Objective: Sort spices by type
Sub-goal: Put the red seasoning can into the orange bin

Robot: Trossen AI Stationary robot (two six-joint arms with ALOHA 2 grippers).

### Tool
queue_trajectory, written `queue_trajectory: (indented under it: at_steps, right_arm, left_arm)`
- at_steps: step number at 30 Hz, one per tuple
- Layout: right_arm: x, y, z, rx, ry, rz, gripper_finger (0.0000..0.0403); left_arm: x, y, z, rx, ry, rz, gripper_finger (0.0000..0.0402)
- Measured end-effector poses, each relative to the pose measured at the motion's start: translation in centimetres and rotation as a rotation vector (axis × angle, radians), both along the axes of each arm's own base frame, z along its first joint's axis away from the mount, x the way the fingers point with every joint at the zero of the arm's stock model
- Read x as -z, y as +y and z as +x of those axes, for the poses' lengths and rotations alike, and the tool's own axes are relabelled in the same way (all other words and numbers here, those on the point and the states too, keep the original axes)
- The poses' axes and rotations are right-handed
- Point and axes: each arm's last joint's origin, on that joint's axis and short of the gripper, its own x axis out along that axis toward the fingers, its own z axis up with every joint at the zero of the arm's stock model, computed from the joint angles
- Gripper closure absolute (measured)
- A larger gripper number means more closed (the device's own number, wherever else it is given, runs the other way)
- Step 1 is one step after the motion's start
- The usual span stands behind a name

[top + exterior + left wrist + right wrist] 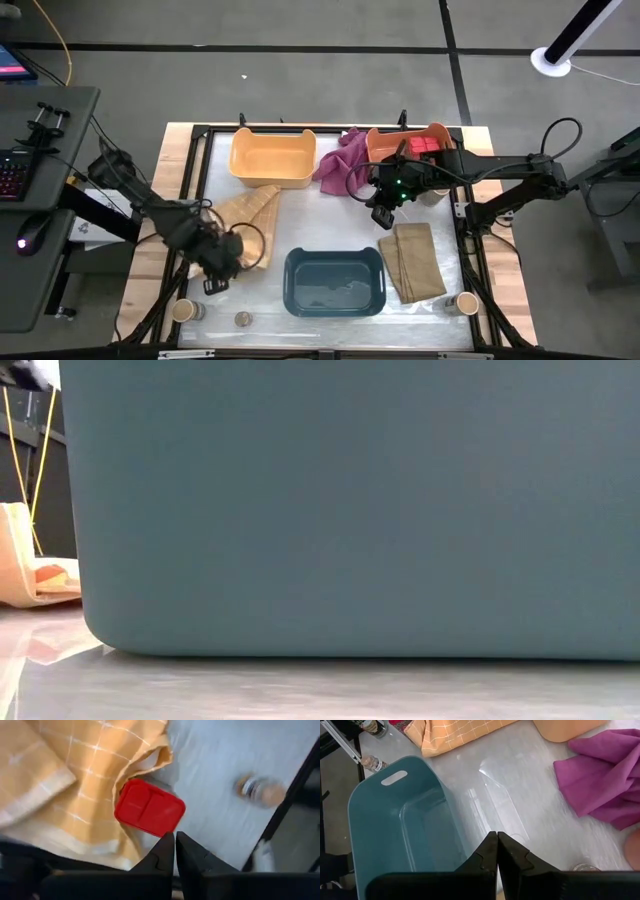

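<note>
Left gripper (175, 845): fingers pressed together, empty, well above flat red boxy tin (149, 807).
Red tin: on table, touching edge of tan checked cloth (65, 780).
Right gripper (497, 845): pressed together, empty, between teal plastic bin (395, 820) and magenta cloth (605, 775).
Tan cardboard cylinders (184, 310): near table's front corners.

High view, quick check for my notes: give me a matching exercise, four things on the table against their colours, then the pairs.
Things:
1. bin at the table's near middle
2. bin at the far left
3. crumpled cloth between the two far bins
4. tin at the edge of the checked cloth, ahead of the left gripper

Colours:
A. red
B. magenta
C. teal
D. yellow-orange

Pairs: 1-C, 2-D, 3-B, 4-A
</note>
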Motion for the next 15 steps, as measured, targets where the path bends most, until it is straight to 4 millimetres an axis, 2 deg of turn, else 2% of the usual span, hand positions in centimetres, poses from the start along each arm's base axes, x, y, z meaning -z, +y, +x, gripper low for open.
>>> queue_trajectory:
  at_steps: [4, 8, 15]
  right_arm:
    - [0.0, 0.0, 0.0, 0.000, 0.000, 0.000, 0.0403]
    - [0.0, 0.0, 0.0, -0.012, -0.001, -0.020, 0.0403]
    - [0.0, -0.2, 0.0, 0.011, -0.001, -0.075, 0.0403]
  left_arm:
    - [-0.1, -0.9, -1.4, -0.231, -0.030, 0.014, 0.0353]
    - [0.1, -1.7, -2.1, -0.418, -0.075, 0.050, 0.0289]
    - [0.8, -1.4, -1.6, -0.648, -0.099, 0.143, 0.0167]
